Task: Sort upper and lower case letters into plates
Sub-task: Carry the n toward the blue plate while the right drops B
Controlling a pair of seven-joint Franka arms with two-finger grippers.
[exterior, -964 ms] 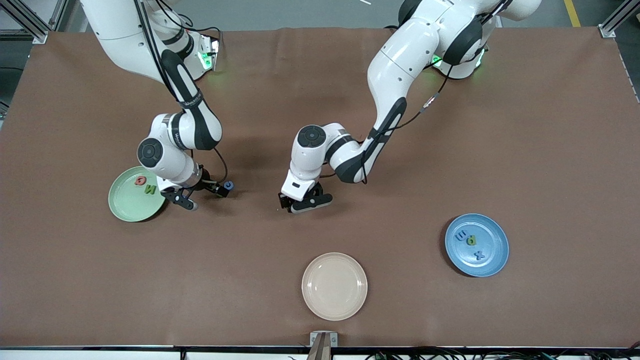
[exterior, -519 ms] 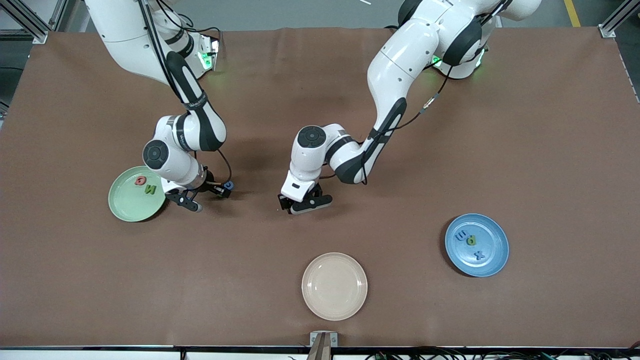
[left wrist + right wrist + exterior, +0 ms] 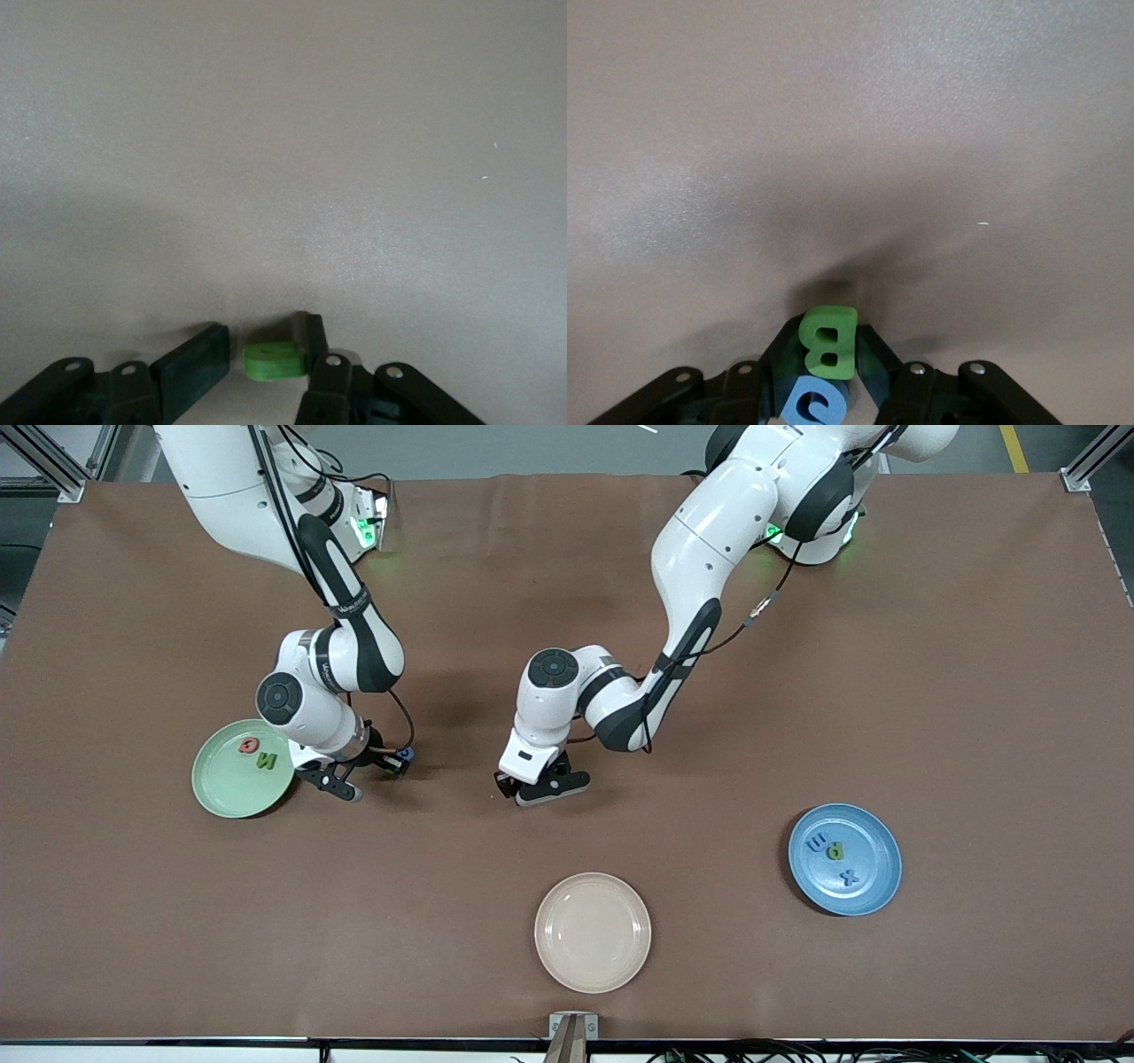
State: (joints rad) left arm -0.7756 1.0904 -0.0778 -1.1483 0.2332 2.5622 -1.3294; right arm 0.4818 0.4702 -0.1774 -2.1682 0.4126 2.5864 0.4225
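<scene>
The pale green plate [image 3: 220, 790] at the right arm's end holds a red letter [image 3: 249, 745] and a green N [image 3: 266, 761]. Beside it, low over the table, my right gripper [image 3: 365, 771] is shut on a green B [image 3: 828, 345]. A blue letter [image 3: 815, 403] sits between the fingers too, against the B. Near mid-table, my left gripper [image 3: 542, 786] is down at the surface. A small green letter [image 3: 273, 361] touches one finger [image 3: 312, 335]. A narrow gap still shows at the other finger [image 3: 190, 372]. The blue plate [image 3: 877, 886] holds three letters.
A beige plate [image 3: 592, 931] stands near the table's front edge at the middle, with nothing in it. The brown table mat [image 3: 930, 691] runs bare between the plates and toward the left arm's end.
Both pairs of jaws have drawn in: the right from wide open onto the green B, the left narrowing around the small green letter. The right wrist shifted slightly; the plates have not moved.
</scene>
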